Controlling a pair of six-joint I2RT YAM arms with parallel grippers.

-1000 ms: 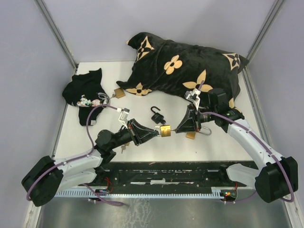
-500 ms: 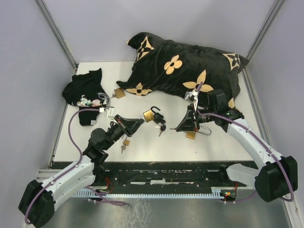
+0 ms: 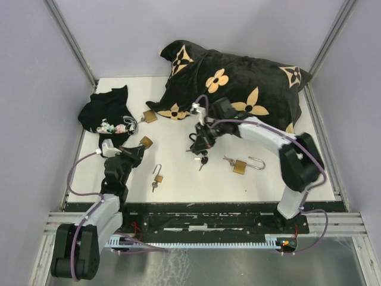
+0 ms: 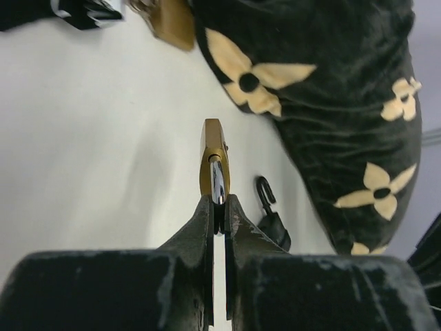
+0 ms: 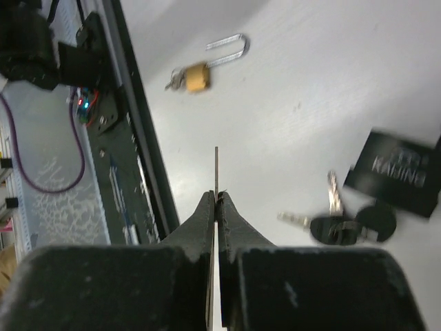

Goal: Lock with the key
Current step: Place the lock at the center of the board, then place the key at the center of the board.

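Left gripper (image 4: 218, 207) is clamped shut on the shackle of a brass padlock (image 4: 213, 155), left of centre. Right gripper (image 5: 216, 200) pinches a thin key (image 5: 216, 169) edge-on, over the black padlock (image 5: 403, 172) and loose keys (image 5: 344, 224). Five padlocks: four brass, one black. A pillow (image 3: 238, 83) lies at the far side.

The big black cushion (image 3: 238, 83) fills the far right of the counter (image 3: 297, 185), and a black cloth (image 3: 104, 116) is heaped at the far left. A loose brass padlock (image 3: 149, 117) lies in the gap between them. Mid-counter, the right tool (image 5: 216, 200) crowds the black padlock (image 5: 403, 172) and keys (image 5: 344, 224), pinching a thin blade (image 5: 216, 169), probably a key. A long-shackle padlock (image 3: 241, 165) and a small padlock (image 3: 158, 176) dot the near strip. The left tool (image 4: 219, 207), clamped on the gripped padlock (image 4: 213, 148), blocks the left side. Bare counter lies open at the near right.
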